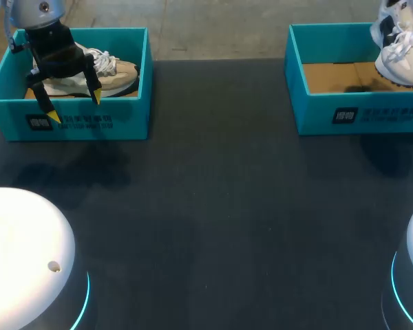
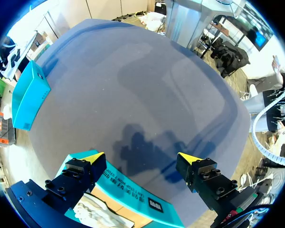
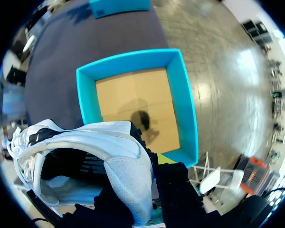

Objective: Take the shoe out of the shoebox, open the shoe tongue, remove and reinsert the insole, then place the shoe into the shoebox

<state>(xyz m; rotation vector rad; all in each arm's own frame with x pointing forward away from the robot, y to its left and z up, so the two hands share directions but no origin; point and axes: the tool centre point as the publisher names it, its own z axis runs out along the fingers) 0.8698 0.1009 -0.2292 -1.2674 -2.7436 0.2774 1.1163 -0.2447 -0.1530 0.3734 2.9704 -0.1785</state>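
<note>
The right claw grasps the white shoe by the heel, so it could slip and miss the box. The left claw hangs released

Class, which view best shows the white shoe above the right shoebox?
Right wrist view: the white shoe fills the foreground, over the shoebox. Head view catches only part at its edge; left wrist view shows none of it.
</note>
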